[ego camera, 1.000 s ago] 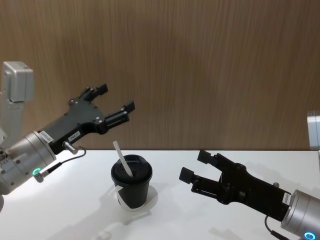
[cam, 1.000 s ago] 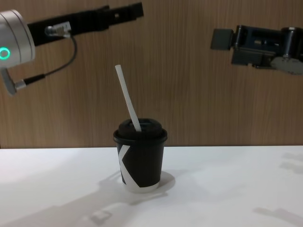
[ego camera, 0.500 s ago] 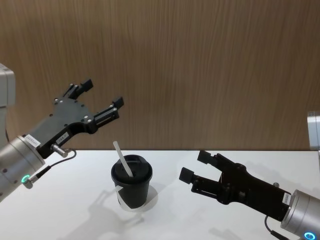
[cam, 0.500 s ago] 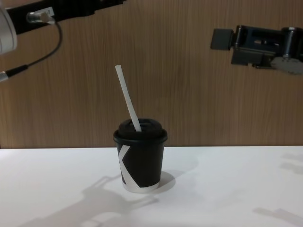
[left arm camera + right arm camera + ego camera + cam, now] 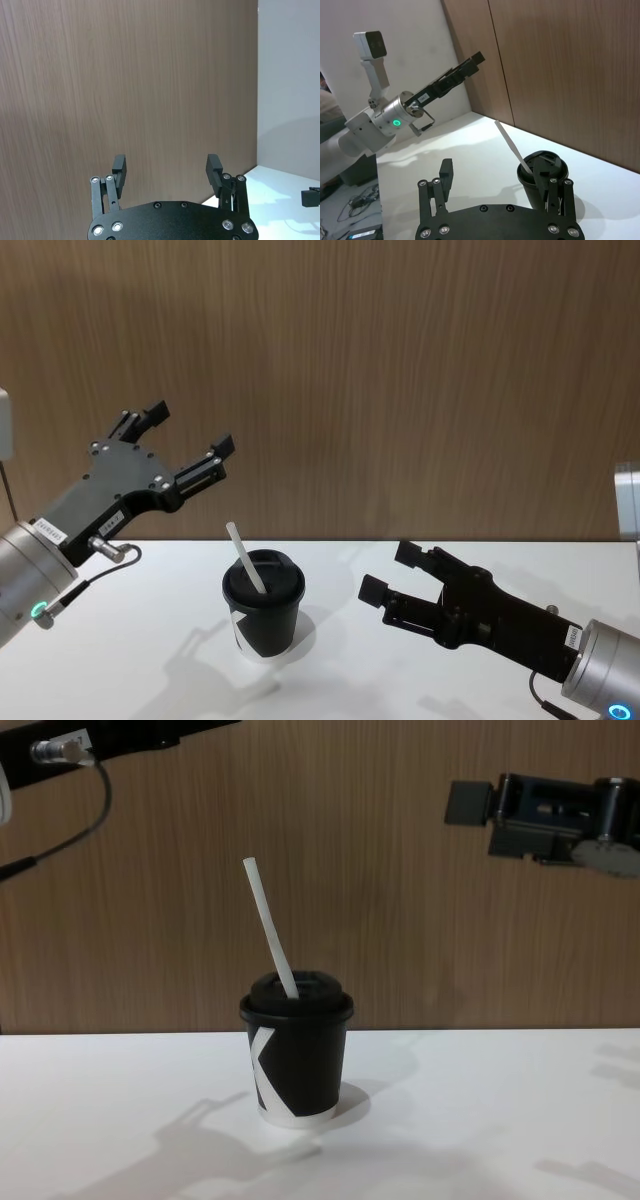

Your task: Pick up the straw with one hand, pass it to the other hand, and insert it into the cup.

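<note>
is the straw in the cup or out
In. The straw passes through the lid of the cup and leans toward the robot's left, with neither gripper touching it.

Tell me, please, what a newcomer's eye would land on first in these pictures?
Probably the black cup at mid-table, with the white straw leaning out of its lid. Next, the two open end effectors raised on either side: the left end effector up high, the right end effector lower.

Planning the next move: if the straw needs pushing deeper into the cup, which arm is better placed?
Probably the right. The right gripper hovers open, low beside the cup, level with the straw. The left gripper is open too, but raised high and farther from the cup.
</note>
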